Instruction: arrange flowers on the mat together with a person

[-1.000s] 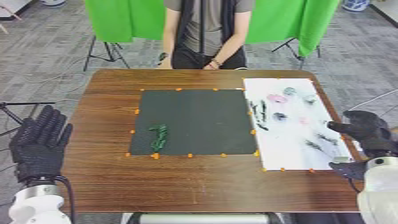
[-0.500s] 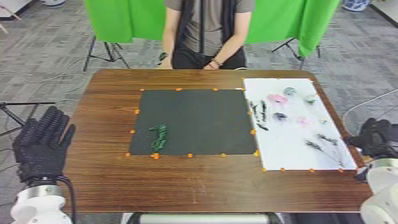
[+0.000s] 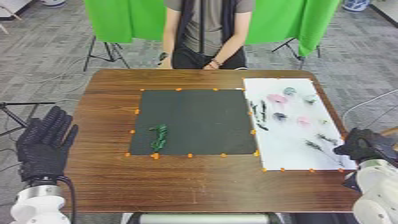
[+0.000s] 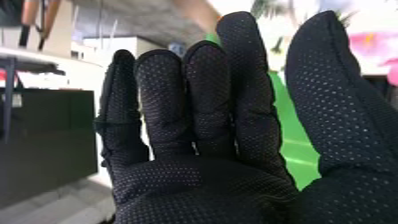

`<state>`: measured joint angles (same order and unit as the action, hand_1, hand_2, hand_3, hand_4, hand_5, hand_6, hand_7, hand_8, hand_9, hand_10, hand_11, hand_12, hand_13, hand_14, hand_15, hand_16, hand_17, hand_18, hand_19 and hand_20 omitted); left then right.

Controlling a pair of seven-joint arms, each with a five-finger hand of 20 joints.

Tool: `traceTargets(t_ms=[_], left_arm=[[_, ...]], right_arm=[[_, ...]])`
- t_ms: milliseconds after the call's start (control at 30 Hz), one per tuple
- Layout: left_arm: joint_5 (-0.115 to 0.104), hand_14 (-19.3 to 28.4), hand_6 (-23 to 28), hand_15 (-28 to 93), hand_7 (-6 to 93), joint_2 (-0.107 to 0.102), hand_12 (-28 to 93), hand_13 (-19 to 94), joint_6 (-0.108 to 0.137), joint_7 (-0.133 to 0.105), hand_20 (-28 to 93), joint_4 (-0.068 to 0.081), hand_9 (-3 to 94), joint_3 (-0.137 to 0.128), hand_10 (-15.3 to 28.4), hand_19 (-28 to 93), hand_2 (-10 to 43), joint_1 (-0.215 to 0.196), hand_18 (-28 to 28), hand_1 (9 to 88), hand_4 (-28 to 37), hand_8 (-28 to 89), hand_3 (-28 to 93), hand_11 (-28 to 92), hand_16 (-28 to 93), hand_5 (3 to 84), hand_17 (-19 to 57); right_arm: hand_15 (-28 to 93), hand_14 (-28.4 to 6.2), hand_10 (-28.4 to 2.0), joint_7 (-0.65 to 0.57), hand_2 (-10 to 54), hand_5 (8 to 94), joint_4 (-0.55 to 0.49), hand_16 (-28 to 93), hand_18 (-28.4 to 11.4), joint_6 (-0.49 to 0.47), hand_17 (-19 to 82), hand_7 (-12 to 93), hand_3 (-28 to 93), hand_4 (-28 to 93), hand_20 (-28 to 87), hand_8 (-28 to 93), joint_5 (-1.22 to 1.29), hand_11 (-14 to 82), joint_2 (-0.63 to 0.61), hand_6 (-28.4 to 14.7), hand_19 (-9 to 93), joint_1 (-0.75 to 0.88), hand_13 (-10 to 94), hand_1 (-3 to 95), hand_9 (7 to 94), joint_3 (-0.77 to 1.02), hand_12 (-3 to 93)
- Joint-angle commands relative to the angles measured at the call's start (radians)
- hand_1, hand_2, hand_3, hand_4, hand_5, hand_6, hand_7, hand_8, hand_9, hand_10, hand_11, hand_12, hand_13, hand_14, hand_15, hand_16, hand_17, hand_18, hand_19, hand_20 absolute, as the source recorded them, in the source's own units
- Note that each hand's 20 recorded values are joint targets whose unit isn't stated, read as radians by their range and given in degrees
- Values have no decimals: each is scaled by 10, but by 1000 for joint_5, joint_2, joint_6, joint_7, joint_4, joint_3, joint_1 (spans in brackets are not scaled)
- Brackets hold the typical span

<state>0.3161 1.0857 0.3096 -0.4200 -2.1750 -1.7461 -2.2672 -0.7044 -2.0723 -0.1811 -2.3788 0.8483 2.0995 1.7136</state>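
On the grained brown wooden table (image 3: 160,185), we see a crinkled green sprig (image 3: 159,138) lying on the smooth dark mat (image 3: 195,120), near its left edge. On the glossy white sheet (image 3: 284,142) beside it we find a soft pink flower (image 3: 277,98), a dark round bloom (image 3: 280,116) and wispy twigs (image 3: 314,145). Our left hand (image 3: 43,150), in dotted black fabric, is spread and empty; our right hand (image 3: 366,146), straight-fingered and empty too, hides part of the sheet's right edge.
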Motion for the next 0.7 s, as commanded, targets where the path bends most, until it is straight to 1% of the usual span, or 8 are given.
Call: traceTargets(t_ms=[33,100,167,267,433,567,633,700], left_arm=[[21,100,78,192,131,20,16,215,-33,40,42,19,336,4,113,357,165,-5,118,304,-283,-108,734,167,-95,466,-60],[20,101,77,195,131,21,16,216,-36,41,42,19,336,5,113,359,165,-6,119,304,-283,-108,736,167,-95,466,-61],[23,101,77,196,133,22,16,216,-44,42,41,19,336,2,112,359,164,-10,119,302,-283,-108,738,167,-96,466,-61],[21,101,77,197,133,22,16,216,-41,44,41,19,336,1,113,359,160,-9,120,298,-283,-109,737,167,-96,466,-62],[21,101,77,195,131,21,16,215,-49,46,41,21,336,4,112,359,157,-10,121,292,-283,-109,735,166,-97,465,-63],[20,101,77,194,131,21,16,215,-45,49,41,20,336,6,112,358,156,-10,121,290,-283,-108,736,165,-96,464,-63],[25,101,77,194,130,19,17,215,-36,45,42,19,336,8,112,358,156,-10,121,290,-283,-108,735,166,-96,464,-62],[27,102,77,195,130,17,17,216,-37,41,42,19,337,10,112,358,155,-11,121,289,-283,-108,736,166,-95,464,-63]], right_arm=[[727,-151,-138,-21,-95,728,26,337,-218,-47,197,231,646,-283,339,-48,61,554,34,12,680,-48,502,469,642,-41,384],[719,-148,-134,-52,-95,762,13,340,-216,-29,201,253,586,-283,337,-4,103,544,32,6,677,-53,511,527,667,-52,403],[712,-144,-135,-69,-95,780,-5,346,-216,-2,207,286,624,-282,337,17,125,521,30,4,680,-55,521,530,687,-60,452],[718,-147,-137,-86,-95,791,-35,356,-217,13,213,327,683,-282,339,59,123,514,22,-3,688,-55,532,525,706,-67,502],[726,-155,-140,-142,-95,788,-93,358,-225,89,213,341,710,-282,343,92,155,517,-4,-8,698,-83,535,517,709,-106,511],[734,-164,-142,-154,-95,777,-126,358,-236,171,212,353,725,-278,345,121,162,522,-23,-14,709,-119,535,512,706,-160,522],[740,-167,-145,-132,-95,776,-139,358,-240,157,212,355,727,-274,346,125,152,524,-36,-15,713,-151,537,511,705,-203,523],[744,-171,-146,-110,-95,775,-142,358,-242,178,213,357,728,-272,346,126,127,529,-44,-16,716,-197,539,512,704,-266,522]])
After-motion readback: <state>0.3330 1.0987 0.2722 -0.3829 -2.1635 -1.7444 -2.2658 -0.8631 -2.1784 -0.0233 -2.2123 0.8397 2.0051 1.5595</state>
